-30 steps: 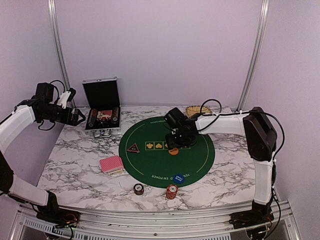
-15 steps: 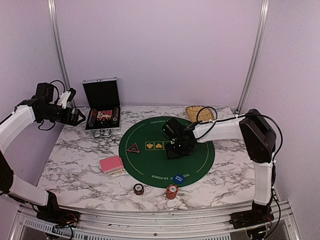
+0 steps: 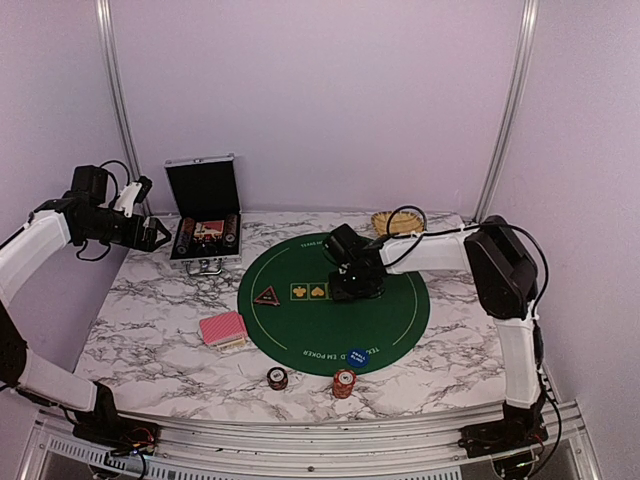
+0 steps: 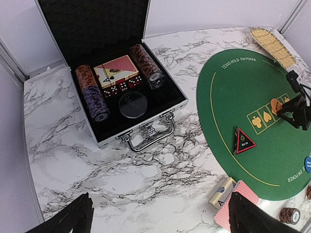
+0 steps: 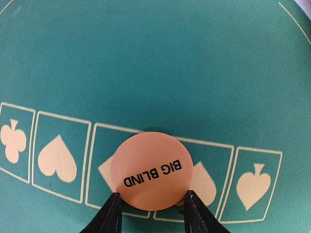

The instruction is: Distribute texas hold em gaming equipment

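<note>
Right end effector (image 5: pixel 152 196) pinches the orange disc (image 5: pixel 151 170) at the mat (image 3: pixel 300 330) centre; left end effector (image 3: pixel 158 236) gapes wide at the tabletop's (image 3: pixel 150 320) 10 o'clock

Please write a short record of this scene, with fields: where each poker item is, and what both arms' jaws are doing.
orange disc: marked BIG BLIND, over the printed suit boxes of the green mat
right jaws: closed on the disc's two sides
left jaws: open, empty
blue disc: near edge of mat
black triangle: left part of mat
cards: on the marble, left of mat
chip stacks: two, on the marble in front of mat
</note>
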Robot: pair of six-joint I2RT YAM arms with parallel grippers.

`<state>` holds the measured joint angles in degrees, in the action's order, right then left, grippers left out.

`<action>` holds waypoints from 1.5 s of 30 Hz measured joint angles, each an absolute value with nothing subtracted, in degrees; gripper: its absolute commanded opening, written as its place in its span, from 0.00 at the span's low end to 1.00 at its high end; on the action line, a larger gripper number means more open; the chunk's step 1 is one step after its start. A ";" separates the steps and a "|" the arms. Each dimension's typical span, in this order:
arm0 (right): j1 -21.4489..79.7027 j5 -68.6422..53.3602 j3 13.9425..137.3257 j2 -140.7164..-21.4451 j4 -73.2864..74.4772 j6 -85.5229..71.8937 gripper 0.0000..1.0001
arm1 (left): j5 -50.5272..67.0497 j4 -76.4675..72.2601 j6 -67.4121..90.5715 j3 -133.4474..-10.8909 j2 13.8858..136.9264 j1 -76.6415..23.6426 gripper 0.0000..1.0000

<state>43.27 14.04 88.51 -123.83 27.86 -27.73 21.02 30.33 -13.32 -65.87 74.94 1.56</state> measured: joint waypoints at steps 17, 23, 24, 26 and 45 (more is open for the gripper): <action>38.09 14.50 108.73 -136.70 30.13 -23.27 0.50 | 20.97 30.33 -13.34 -65.89 74.94 1.56 0.99; 38.44 13.67 103.57 -132.99 30.70 -21.56 0.73 | 20.97 30.35 -13.58 -65.89 74.94 1.56 0.99; 38.65 13.58 100.55 -130.72 31.07 -21.30 0.75 | 20.99 30.39 -13.72 -65.89 74.94 1.56 0.99; 39.16 13.58 95.26 -126.15 31.81 -21.10 0.79 | 20.99 30.48 -13.96 -65.89 74.94 1.56 0.99; 49.60 10.26 80.90 -106.63 44.97 -19.92 0.69 | 22.46 31.88 -14.59 -66.54 75.24 1.56 0.99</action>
